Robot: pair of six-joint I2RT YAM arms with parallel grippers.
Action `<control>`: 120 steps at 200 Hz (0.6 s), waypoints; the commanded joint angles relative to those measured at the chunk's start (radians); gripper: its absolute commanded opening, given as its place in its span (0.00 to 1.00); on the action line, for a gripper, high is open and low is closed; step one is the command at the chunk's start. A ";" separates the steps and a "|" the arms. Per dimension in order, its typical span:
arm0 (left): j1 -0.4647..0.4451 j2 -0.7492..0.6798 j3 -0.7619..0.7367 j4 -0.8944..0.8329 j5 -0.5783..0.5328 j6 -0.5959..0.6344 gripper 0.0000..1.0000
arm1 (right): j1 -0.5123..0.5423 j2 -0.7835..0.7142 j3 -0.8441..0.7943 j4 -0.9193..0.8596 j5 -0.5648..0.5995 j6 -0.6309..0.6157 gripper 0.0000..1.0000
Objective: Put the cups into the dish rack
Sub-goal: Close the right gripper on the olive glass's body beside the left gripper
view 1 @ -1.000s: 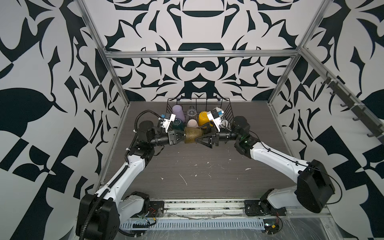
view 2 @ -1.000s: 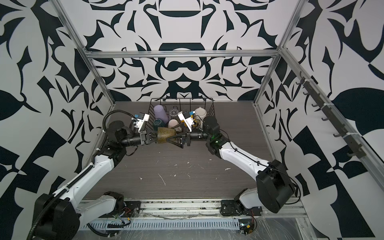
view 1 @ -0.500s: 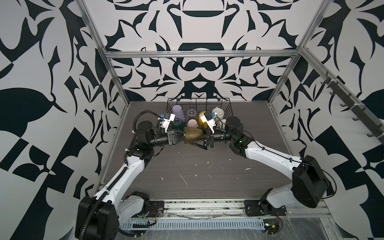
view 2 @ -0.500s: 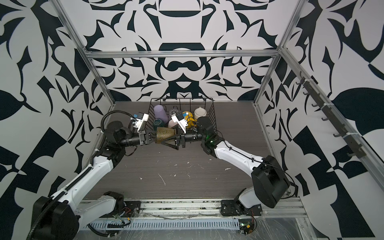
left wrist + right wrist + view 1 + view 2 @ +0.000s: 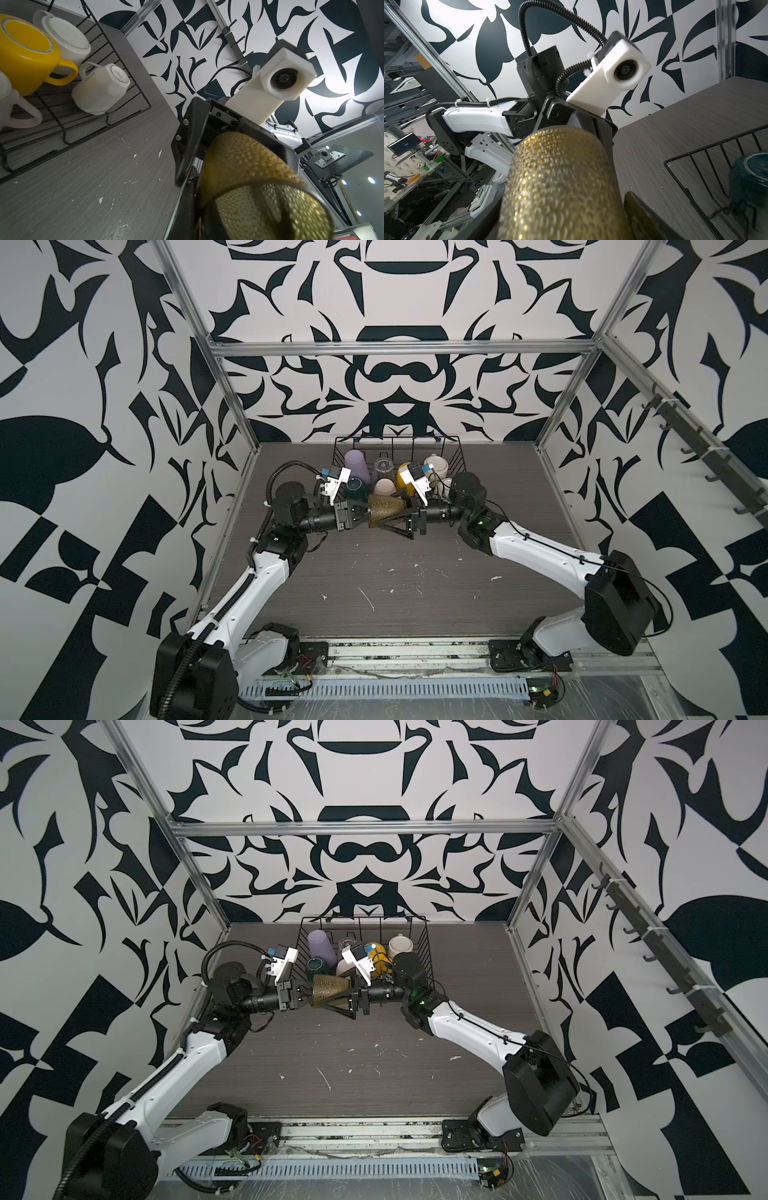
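In both top views the olive glass [image 5: 385, 510] [image 5: 330, 991] hangs on its side just in front of the dish rack [image 5: 460, 460] [image 5: 426, 946]. My left gripper [image 5: 365, 517] is shut on its wide rim. My right gripper [image 5: 392, 515] is open, its fingers [image 5: 643, 218] straddling the narrow end with a small gap. The textured glass fills the left wrist view [image 5: 259, 187] and the right wrist view [image 5: 560, 187]. In the rack stand a lilac tumbler [image 5: 356, 462], clear glass [image 5: 383, 466], yellow mug [image 5: 27, 54], cream mug [image 5: 66, 39], white faceted mug [image 5: 99, 89], pink mug [image 5: 384, 488] and dark green mug [image 5: 751, 180].
The rack stands against the back wall on the dark wood-grain table [image 5: 395, 593], which carries small white flecks. Metal frame posts [image 5: 232, 398] line the patterned side walls. A hook rail [image 5: 706, 456] runs along the right wall.
My right gripper has slid left, and its open fingers now reach around the narrow end of the olive glass. The left gripper has held the glass still.
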 commanded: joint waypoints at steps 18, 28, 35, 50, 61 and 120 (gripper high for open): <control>0.001 -0.008 -0.005 0.038 0.022 -0.006 0.00 | 0.005 -0.008 0.052 0.036 0.004 0.007 0.84; 0.001 -0.004 -0.002 0.037 0.022 -0.007 0.00 | 0.005 -0.003 0.055 0.036 -0.002 0.011 0.81; 0.000 -0.004 -0.003 0.037 0.022 -0.007 0.00 | 0.005 0.000 0.058 0.036 -0.003 0.013 0.79; 0.001 -0.002 0.000 0.037 0.020 -0.007 0.00 | 0.005 0.004 0.062 0.032 -0.003 0.014 0.71; 0.001 -0.002 0.003 0.035 0.019 -0.007 0.00 | 0.005 0.006 0.064 0.026 -0.003 0.015 0.58; 0.001 0.009 0.013 0.024 0.017 -0.003 0.00 | 0.005 0.022 0.087 0.000 0.009 0.010 0.02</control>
